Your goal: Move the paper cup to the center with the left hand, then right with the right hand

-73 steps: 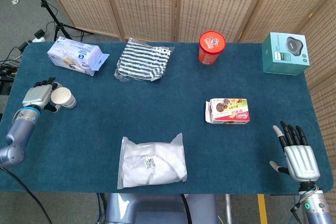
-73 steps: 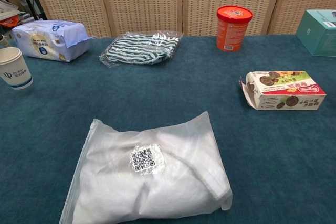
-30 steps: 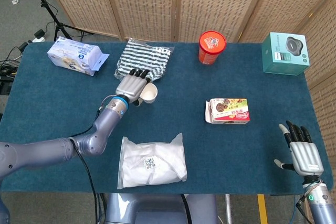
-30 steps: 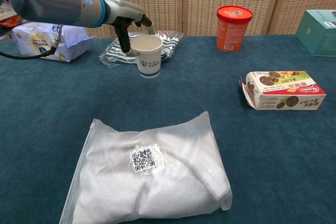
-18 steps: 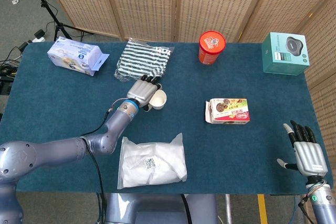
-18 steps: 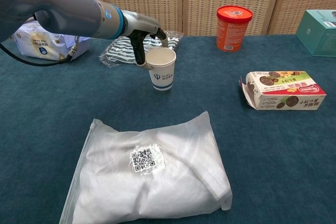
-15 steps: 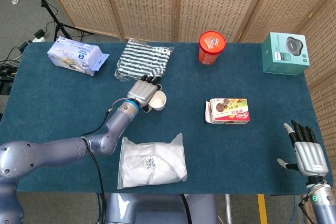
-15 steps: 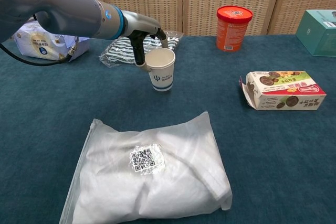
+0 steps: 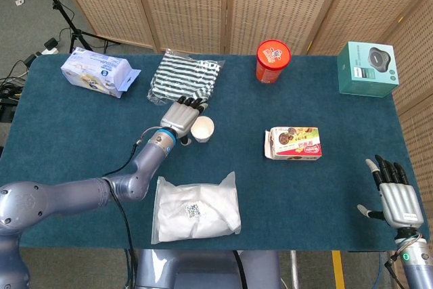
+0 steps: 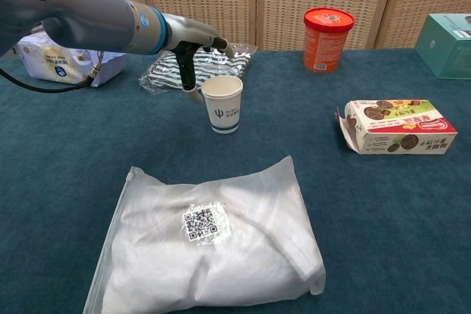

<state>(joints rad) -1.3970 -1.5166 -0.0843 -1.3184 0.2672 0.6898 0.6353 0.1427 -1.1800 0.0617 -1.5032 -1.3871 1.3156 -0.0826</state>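
The paper cup (image 9: 202, 128) stands upright near the middle of the counter (image 9: 81, 167), and the left hand (image 9: 181, 116) sits just beside it at about 10 o'clock, fingers loosened and apparently off it, so the first leg looks done. The right hand (image 9: 394, 197) waits with fingers spread and nothing in them near the 4 o'clock corner, its carry not yet begun. The snack box (image 9: 293, 143) lies at 3 o'clock of the cup, on the likely path rightward, with the white bag (image 9: 196, 208) at 6 o'clock and the striped pouch (image 9: 185, 78) at 12.
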